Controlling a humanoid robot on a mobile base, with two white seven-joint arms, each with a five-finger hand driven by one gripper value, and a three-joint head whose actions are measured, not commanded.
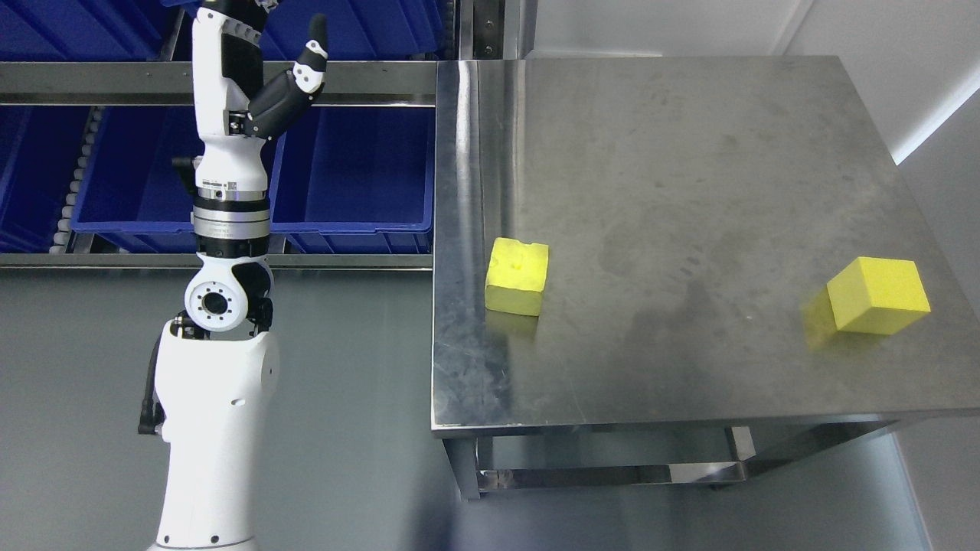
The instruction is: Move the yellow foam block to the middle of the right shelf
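Note:
Two yellow foam blocks lie on a steel table (674,191). One block (518,275) sits near the table's left front edge, with dents in its top. The other block (879,295) rests at the right front. My left arm rises from the bottom left, far left of the table and apart from both blocks. Its hand (268,69) is partly cut off by the top edge in front of the shelf; only the thumb (310,57) shows, sticking up, and nothing visible is held. The right arm does not show.
A metal shelf rack (214,80) with blue bins (344,176) stands at the upper left, behind my left arm. Grey floor lies below it and in front of the table. White walls run along the right side.

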